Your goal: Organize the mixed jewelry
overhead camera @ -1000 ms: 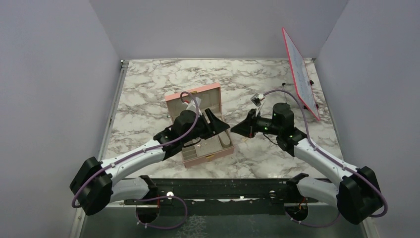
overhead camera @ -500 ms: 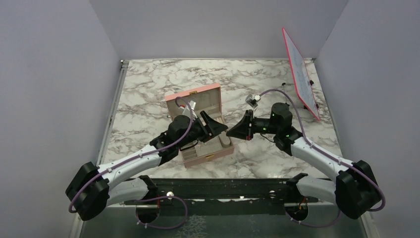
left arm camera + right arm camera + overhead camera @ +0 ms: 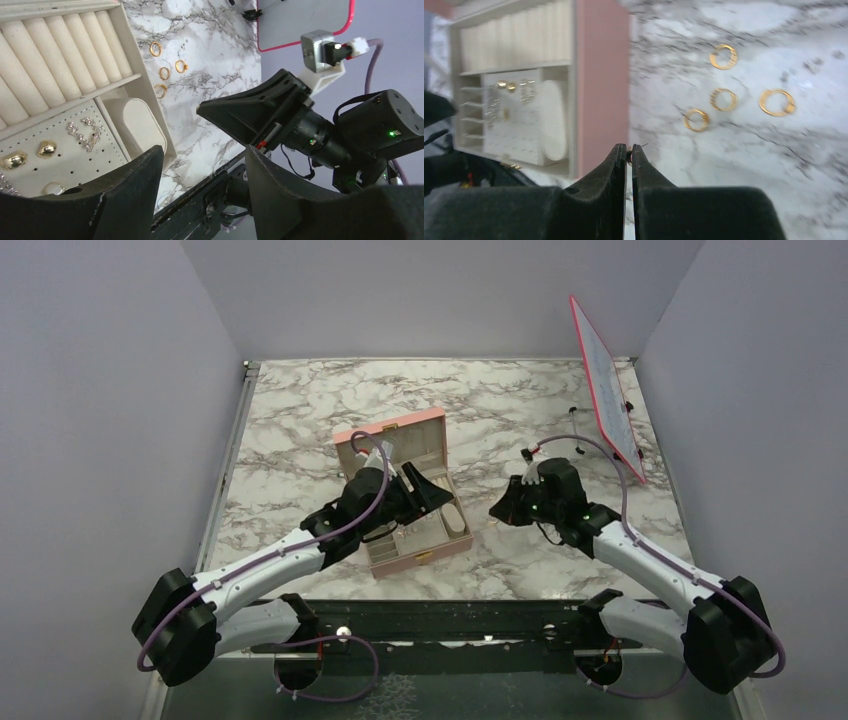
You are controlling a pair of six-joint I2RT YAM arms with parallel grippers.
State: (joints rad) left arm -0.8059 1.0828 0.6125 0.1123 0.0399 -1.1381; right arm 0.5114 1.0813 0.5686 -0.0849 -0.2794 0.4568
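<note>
We find the right gripper [image 3: 629,150] clenched almost fully, with an unidentifiable speck at its tips. Four gold rings [image 3: 723,99] lie flat on the marble [image 3: 744,155], just ahead-right of it, beside the box [image 3: 601,75]. The left gripper [image 3: 202,152] gapes empty; we judge the right nearer.
</note>
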